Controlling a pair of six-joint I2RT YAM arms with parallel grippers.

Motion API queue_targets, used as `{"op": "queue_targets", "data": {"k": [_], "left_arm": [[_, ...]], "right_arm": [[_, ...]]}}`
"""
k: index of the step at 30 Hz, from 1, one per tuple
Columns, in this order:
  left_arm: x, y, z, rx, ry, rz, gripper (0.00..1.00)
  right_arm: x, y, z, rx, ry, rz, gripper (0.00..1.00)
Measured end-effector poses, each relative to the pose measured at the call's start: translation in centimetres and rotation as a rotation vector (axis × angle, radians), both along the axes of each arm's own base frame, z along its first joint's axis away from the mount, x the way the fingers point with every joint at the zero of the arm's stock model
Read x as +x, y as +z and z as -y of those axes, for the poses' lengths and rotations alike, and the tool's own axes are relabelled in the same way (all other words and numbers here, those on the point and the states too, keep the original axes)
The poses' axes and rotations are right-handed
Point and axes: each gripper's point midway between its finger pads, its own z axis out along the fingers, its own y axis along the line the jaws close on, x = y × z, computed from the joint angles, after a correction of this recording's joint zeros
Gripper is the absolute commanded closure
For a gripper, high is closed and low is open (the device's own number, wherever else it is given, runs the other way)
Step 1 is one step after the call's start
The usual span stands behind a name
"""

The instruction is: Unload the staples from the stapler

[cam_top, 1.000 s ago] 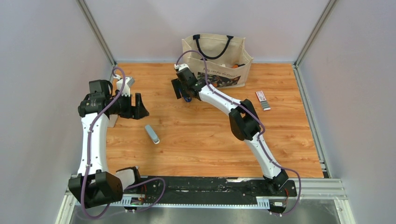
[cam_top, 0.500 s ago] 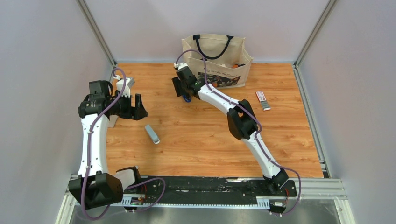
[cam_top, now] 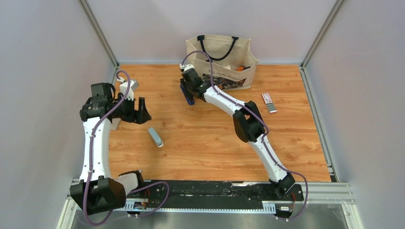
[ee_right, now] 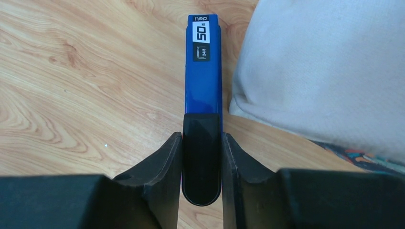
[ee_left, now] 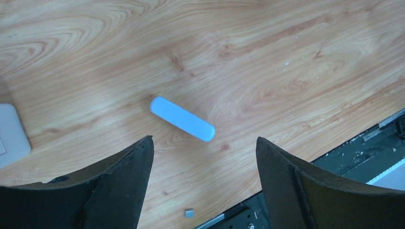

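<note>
1. right gripper (ee_right: 201, 139): my fingers pinch the black rear end of the stapler (ee_right: 204, 81), one flush against each side.
2. stapler: blue, on the table (ee_right: 71, 71), nose pointing away from me, just beside the bag (ee_right: 325, 67).
3. left gripper (ee_left: 203, 143): my fingers spread wide, holding nothing, above the table.
4. stick tool (ee_left: 182, 119): pale blue, flat on the wood below them.
</note>
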Motion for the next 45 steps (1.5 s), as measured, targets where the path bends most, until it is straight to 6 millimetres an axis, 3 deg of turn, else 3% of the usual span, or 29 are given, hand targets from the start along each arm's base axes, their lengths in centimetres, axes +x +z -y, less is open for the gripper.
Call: {"op": "queue_targets", "data": {"k": [3, 6, 14, 17, 23, 28, 32, 40, 45], "left_arm": [[-0.2, -0.2, 0.1, 0.002, -0.009, -0.007, 0.13], [-0.3, -0.3, 0.6, 0.003, -0.029, -0.007, 0.13], [-1.0, 0.2, 1.2, 0.006, -0.048, 0.017, 0.13], [-1.5, 0.5, 1.4, 0.006, -0.053, 0.027, 0.13], [-2.6, 0.7, 1.7, 0.008, -0.064, 0.027, 0.13], [-3.0, 0.8, 1.8, 0.011, -0.068, 0.024, 0.12], [-3.4, 1.1, 1.8, 0.016, -0.067, 0.041, 0.13], [-3.8, 1.0, 1.9, 0.02, -0.077, 0.039, 0.12], [-4.2, 0.2, 2.0, 0.016, -0.082, 0.011, 0.12]], "right_arm": [[-0.7, 0.1, 0.2, 0.02, -0.006, -0.006, 0.87], [-2.9, 0.0, 1.1, 0.012, -0.009, -0.042, 0.89], [-11.8, -0.1, 2.7, -0.06, -0.001, -0.108, 0.9], [-15.3, -0.3, 2.6, -0.07, 0.004, -0.127, 0.85], [-20.2, -0.6, 3.1, -0.071, -0.03, -0.173, 0.79], [-21.8, -0.7, 3.0, -0.074, -0.067, -0.193, 0.53], [-22.5, -1.0, 3.6, -0.09, -0.096, -0.218, 0.41], [-23.0, -1.1, 4.2, -0.118, -0.106, -0.241, 0.45], [-22.7, 0.0, 3.7, -0.107, -0.104, -0.234, 0.51]]}}
